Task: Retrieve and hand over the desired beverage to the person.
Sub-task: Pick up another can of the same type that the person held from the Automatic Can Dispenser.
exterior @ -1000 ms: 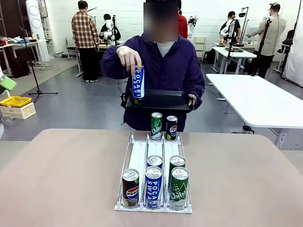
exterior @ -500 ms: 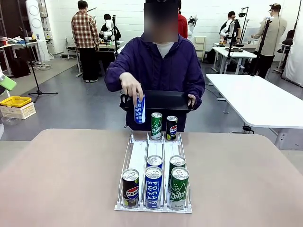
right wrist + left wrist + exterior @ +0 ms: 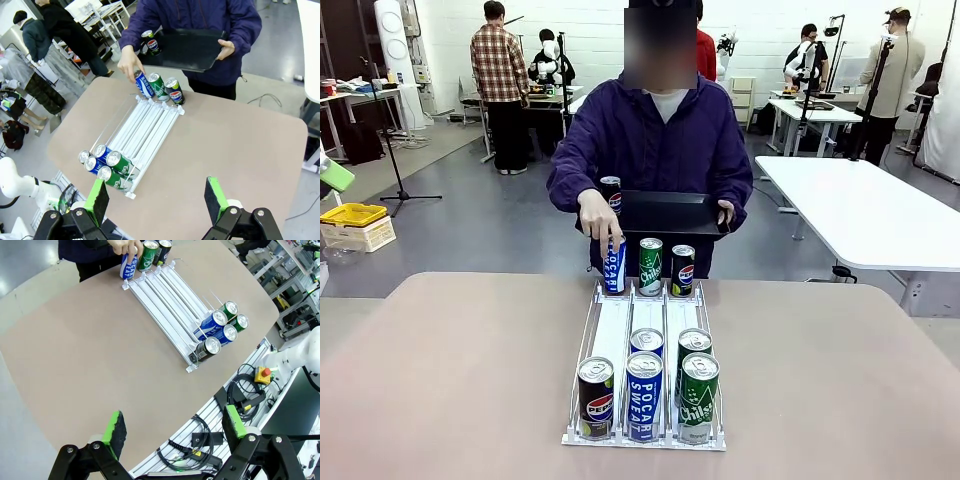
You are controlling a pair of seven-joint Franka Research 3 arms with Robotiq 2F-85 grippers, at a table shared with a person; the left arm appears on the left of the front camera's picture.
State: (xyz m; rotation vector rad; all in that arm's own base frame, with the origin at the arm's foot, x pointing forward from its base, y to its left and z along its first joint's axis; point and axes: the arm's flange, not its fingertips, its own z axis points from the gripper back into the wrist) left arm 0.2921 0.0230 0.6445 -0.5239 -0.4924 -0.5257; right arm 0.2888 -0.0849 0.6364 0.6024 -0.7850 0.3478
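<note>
PEPSI on front dark can [image 3: 596, 402], POCARI SWEAT on blue can [image 3: 643, 405], "Chils" on green can [image 3: 697, 408]

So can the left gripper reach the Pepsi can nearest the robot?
Probably yes. The left gripper is open above the table's near edge, the Pepsi can stands in the rack's outer lane with bare table beside it, and the person's hand is at the far end.

Three blue cans [image 3: 644, 395], one half hidden so maybe. Three green cans [image 3: 699, 400]. Three Pepsi cans [image 3: 596, 398]. One rack [image 3: 610, 335]. One black tray [image 3: 670, 212].
</note>
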